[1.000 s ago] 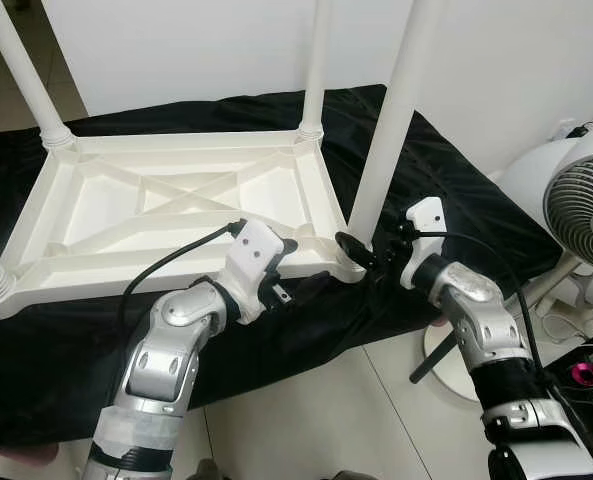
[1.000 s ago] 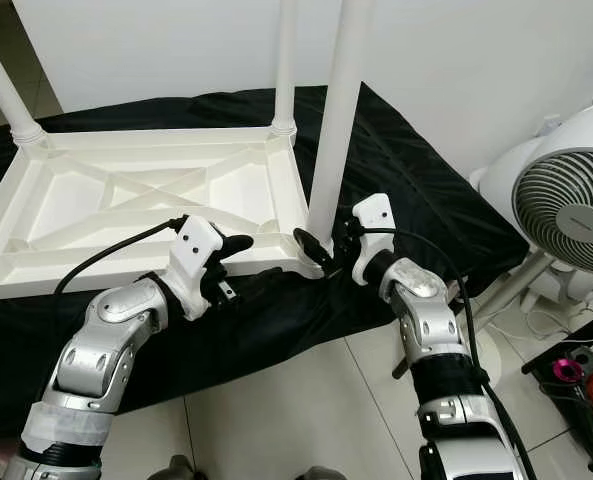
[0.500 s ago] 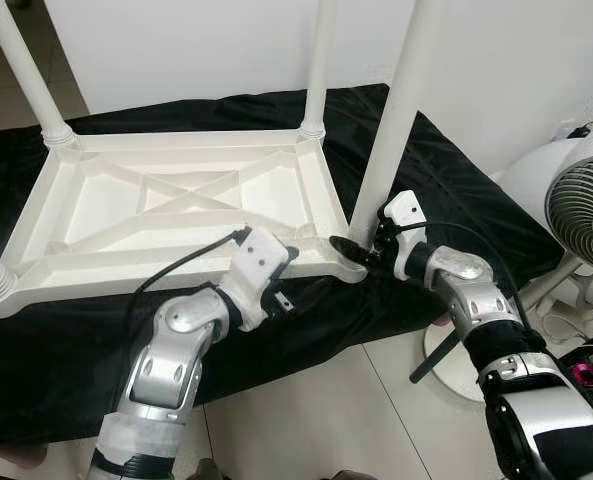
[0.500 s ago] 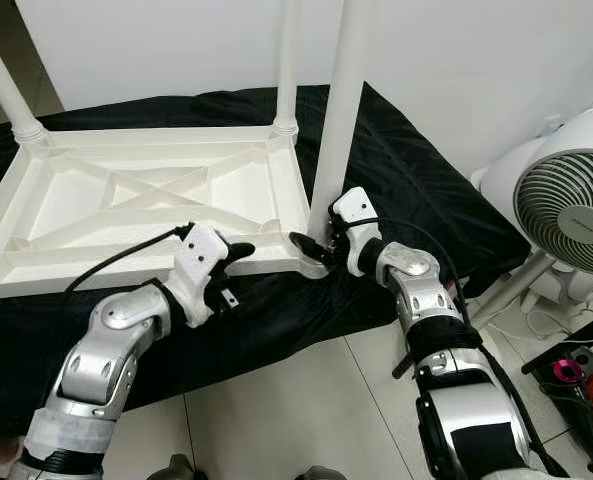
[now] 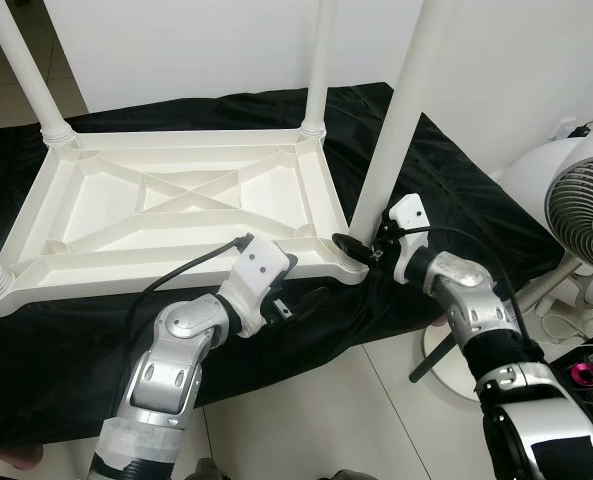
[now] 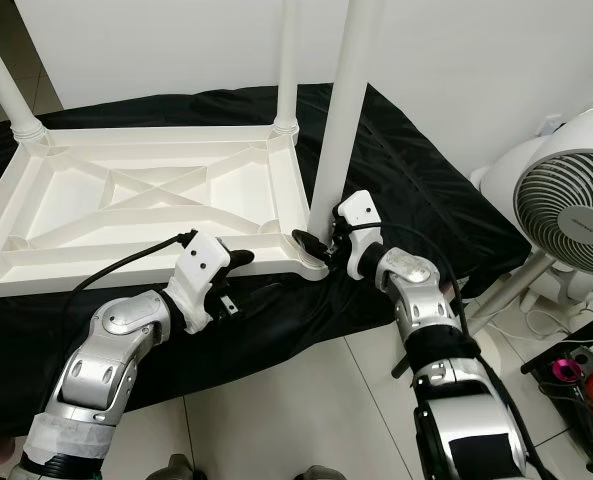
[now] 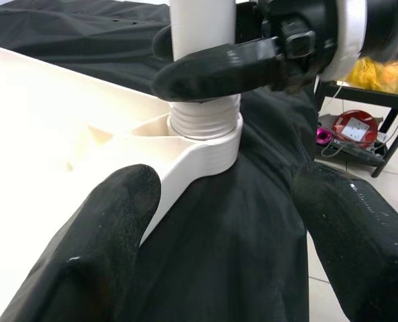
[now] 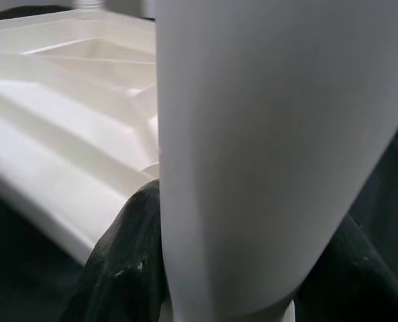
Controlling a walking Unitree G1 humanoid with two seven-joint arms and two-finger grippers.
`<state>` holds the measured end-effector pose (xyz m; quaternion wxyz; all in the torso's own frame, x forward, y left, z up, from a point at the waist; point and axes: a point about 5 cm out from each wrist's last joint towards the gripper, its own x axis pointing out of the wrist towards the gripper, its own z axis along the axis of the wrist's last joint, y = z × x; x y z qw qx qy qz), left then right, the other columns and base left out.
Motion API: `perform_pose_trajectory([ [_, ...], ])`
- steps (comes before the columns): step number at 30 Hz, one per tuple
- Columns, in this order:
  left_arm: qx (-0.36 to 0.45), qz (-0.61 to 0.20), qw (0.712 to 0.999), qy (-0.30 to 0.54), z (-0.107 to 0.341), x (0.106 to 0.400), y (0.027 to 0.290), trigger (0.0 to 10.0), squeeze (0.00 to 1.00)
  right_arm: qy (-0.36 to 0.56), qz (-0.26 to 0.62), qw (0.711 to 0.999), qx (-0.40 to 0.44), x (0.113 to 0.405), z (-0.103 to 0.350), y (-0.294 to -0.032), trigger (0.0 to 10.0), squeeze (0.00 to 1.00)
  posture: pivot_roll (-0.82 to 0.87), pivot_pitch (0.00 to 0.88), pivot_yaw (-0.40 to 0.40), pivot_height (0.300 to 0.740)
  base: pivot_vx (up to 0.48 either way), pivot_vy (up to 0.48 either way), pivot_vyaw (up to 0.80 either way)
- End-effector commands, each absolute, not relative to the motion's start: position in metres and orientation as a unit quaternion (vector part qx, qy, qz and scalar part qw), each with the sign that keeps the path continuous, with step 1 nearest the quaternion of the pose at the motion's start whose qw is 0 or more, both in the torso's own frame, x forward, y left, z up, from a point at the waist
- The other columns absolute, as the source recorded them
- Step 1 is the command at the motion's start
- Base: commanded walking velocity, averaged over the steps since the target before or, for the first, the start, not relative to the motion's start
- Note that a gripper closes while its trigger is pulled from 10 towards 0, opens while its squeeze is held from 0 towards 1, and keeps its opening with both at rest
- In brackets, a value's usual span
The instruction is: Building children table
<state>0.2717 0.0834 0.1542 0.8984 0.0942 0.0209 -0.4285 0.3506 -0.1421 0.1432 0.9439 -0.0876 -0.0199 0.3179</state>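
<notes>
**Last leg going into the upturned table**

A black cloth (image 5: 446, 190) covers the low platform across the middle of the frame, with pale floor tiles below and a white fan (image 5: 576, 215) at the right edge. On the cloth lies the white table top (image 5: 176, 215), underside up, its ribs crossing in an X. Legs stand up from its corners.

The near-right leg (image 5: 391, 120) rises straight up and out of the top of the frame, its long axis vertical, its foot seated in the threaded corner socket (image 7: 204, 131) just right of centre. The right gripper (image 5: 361, 250) is at that foot, its two black fingers closed around the leg just above the socket (the right wrist view shows the white tube pressed between them). It is plainly the nearer arm, so any turning of the leg should fall to it.

The left gripper (image 5: 301, 290) hovers at the table's front edge, left of the socket, fingers spread wide and holding nothing.
</notes>
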Motion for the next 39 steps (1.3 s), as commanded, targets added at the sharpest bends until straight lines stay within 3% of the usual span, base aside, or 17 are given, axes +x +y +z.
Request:
perform_pose_trajectory([
  [1,0.092,-0.352,0.931,0.019,0.154,0.276,0.091,10.0,0.00,0.002,0.284,0.954,-0.092,0.348,0.133,-0.140,10.0,0.00,-0.04,0.041,-0.021,0.740,0.000,0.000,0.00],
  [7,0.075,-0.345,0.935,0.023,0.154,0.275,0.093,10.0,0.00,0.012,0.189,0.981,-0.041,0.342,0.130,-0.126,10.0,0.00,-0.05,0.045,-0.020,0.740,0.000,0.000,0.00],
  [8,0.077,-0.342,0.936,0.024,0.154,0.275,0.094,10.0,0.00,0.020,0.132,0.991,-0.013,0.337,0.128,-0.119,10.0,0.00,-0.04,0.047,-0.019,0.740,0.000,0.000,0.00],
  [11,0.078,-0.341,0.936,0.024,0.154,0.275,0.095,10.0,0.00,0.024,0.110,0.994,-0.003,0.336,0.127,-0.117,10.0,0.00,-0.04,0.047,-0.019,0.740,0.000,0.000,0.00],
  [14,0.079,-0.339,0.937,0.025,0.154,0.275,0.096,10.0,0.00,0.017,0.027,0.999,0.012,0.332,0.131,-0.103,10.0,0.00,-0.05,0.051,-0.016,0.740,0.000,0.000,0.00],
  [24,0.072,-0.338,0.938,0.027,0.154,0.273,0.094,10.0,0.00,-0.009,0.042,0.999,0.022,0.326,0.152,-0.091,10.0,0.00,-0.05,0.056,-0.024,0.740,0.000,0.000,0.00],
  [25,0.071,-0.336,0.939,0.026,0.154,0.273,0.094,10.0,0.00,-0.013,0.048,0.998,0.030,0.325,0.153,-0.091,10.0,1.00,-0.05,0.054,-0.026,0.740,0.000,0.000,0.00],
  [35,0.077,-0.339,0.937,0.028,0.151,0.273,0.093,10.0,0.00,-0.002,0.124,0.992,0.019,0.330,0.143,-0.110,10.0,1.00,-0.06,0.052,-0.030,0.740,0.000,0.000,0.00],
  [36,0.077,-0.340,0.937,0.028,0.151,0.273,0.092,10.0,0.00,-0.001,0.147,0.989,0.010,0.331,0.142,-0.115,10.0,0.00,-0.06,0.052,-0.027,0.740,0.000,0.000,0.00],
  [39,0.077,-0.342,0.936,0.027,0.152,0.274,0.091,10.0,0.00,-0.008,0.200,0.980,-0.017,0.333,0.142,-0.123,10.0,0.00,-0.06,0.052,-0.030,0.740,0.000,0.000,0.00],
])
